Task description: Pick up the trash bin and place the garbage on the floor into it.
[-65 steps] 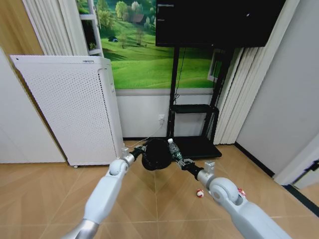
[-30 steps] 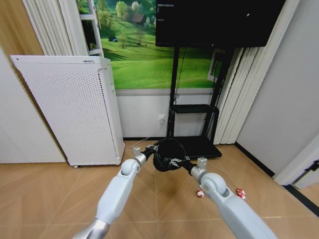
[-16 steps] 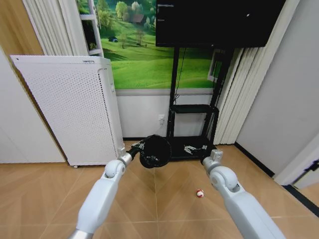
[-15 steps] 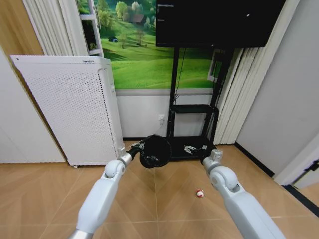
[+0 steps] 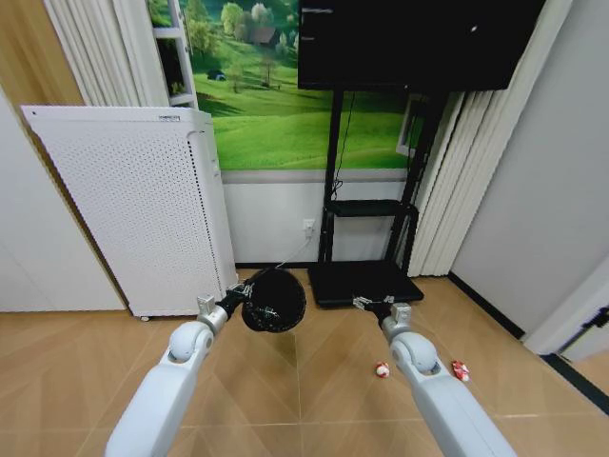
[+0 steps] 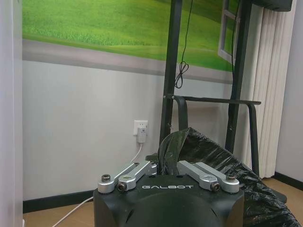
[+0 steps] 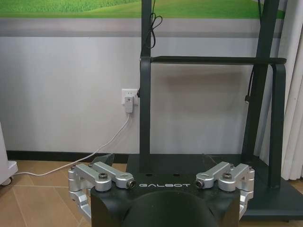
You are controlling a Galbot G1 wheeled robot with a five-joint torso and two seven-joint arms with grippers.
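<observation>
The left tool (image 5: 238, 297) is clamped on the bin (image 5: 273, 303) rim, holding it off the floor. The right tool (image 5: 366, 305), wide and empty, should come back and down to the scrap (image 5: 382, 370) nearer me.

A: Floor surface?
B: Tan wood-look floor (image 5: 285, 381), laid in angled panels.

A: Items directly on it?
B: Two small red-and-white scraps (image 5: 382, 369) (image 5: 461, 368) right of centre, apart from each other. White perforated appliance (image 5: 133, 209) stands at left against the wall. Black TV stand base (image 5: 366, 283) sits flat at the far wall; a white cable (image 7: 57, 166) trails along the floor.
</observation>
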